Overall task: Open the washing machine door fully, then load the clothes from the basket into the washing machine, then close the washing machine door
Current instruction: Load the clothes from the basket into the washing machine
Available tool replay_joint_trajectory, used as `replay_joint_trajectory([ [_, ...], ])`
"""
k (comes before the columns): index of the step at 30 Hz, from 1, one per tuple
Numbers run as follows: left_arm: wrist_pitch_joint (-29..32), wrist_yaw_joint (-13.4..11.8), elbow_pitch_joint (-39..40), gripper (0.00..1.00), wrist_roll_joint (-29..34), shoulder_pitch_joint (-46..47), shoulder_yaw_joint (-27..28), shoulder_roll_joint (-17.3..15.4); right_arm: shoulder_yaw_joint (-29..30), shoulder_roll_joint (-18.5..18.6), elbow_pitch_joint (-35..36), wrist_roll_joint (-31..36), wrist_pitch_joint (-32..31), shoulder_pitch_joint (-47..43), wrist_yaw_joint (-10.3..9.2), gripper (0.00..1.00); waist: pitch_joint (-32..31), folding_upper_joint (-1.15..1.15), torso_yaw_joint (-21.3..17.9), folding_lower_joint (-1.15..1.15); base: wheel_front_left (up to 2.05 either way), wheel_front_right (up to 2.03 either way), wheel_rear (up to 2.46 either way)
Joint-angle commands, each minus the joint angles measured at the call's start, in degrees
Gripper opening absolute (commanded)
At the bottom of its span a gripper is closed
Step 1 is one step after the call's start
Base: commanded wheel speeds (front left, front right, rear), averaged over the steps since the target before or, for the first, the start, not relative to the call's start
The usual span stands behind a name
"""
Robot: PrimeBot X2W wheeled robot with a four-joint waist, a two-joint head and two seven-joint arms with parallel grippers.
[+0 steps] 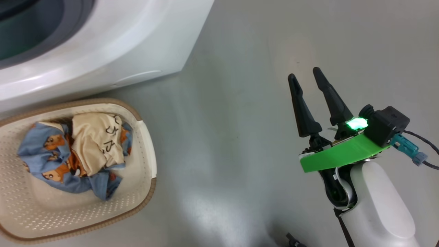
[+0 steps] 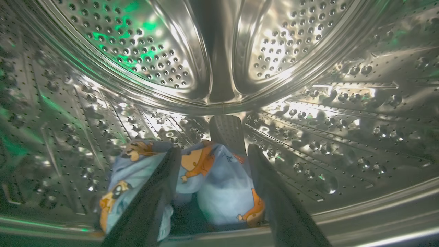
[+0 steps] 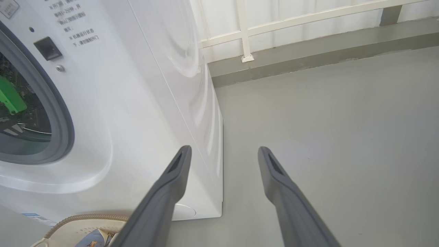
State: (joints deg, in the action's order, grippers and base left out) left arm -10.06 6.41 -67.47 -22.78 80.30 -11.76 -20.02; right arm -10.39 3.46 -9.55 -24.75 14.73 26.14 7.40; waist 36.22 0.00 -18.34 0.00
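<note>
Inside the washing machine's (image 1: 137, 51) perforated steel drum (image 2: 137, 44), my left gripper (image 2: 214, 151) is open. A light-blue bear-print garment (image 2: 219, 185) lies loose on the drum bottom between and under its fingers. The cream basket (image 1: 147, 161) stands on the floor before the machine. It holds more blue bear clothes (image 1: 48, 154) and a cream garment with dark lettering (image 1: 96, 140). My right gripper (image 1: 304, 73) hangs open and empty over bare floor, right of the basket. In the right wrist view the right gripper (image 3: 223, 150) points past the machine's (image 3: 137, 103) front corner. The washing machine door is out of view.
The grey rubber ring (image 3: 65, 123) frames the opening, with a green part of my left arm (image 3: 10, 99) seen inside. A low grey curb (image 3: 308, 51) and white railing (image 3: 243, 31) run behind. Grey floor (image 1: 240, 103) stretches right of the machine. The basket rim (image 3: 79, 218) sits below.
</note>
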Motion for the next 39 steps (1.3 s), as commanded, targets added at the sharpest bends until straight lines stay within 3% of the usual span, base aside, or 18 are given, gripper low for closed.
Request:
replay_joint_trajectory([
  [1,-0.75,0.24,0.71,1.0,-0.29,-1.41,0.09,-1.9,-0.79,0.27,1.05,0.5,0.27,-0.29,0.09,1.0,-1.28,0.0,0.96,0.0,0.0,0.0,0.0],
  [13,-4.83,0.94,6.24,1.0,-1.05,-10.35,-1.33,-0.94,-0.05,1.36,0.92,0.45,0.27,-1.65,0.09,1.0,-4.86,0.0,3.97,0.0,0.0,0.0,0.0],
  [26,-4.93,0.39,26.81,1.0,-0.9,-29.25,2.72,-1.55,-0.15,1.81,0.37,0.21,0.27,-2.75,0.09,1.0,-9.68,0.0,5.81,0.0,0.0,0.0,0.0],
  [39,-4.94,-2.89,42.46,1.0,-1.23,-47.36,6.55,0.15,-0.93,3.1,-0.83,-0.56,0.27,-5.02,0.09,1.0,-17.89,0.0,7.24,0.0,0.0,0.0,0.0],
])
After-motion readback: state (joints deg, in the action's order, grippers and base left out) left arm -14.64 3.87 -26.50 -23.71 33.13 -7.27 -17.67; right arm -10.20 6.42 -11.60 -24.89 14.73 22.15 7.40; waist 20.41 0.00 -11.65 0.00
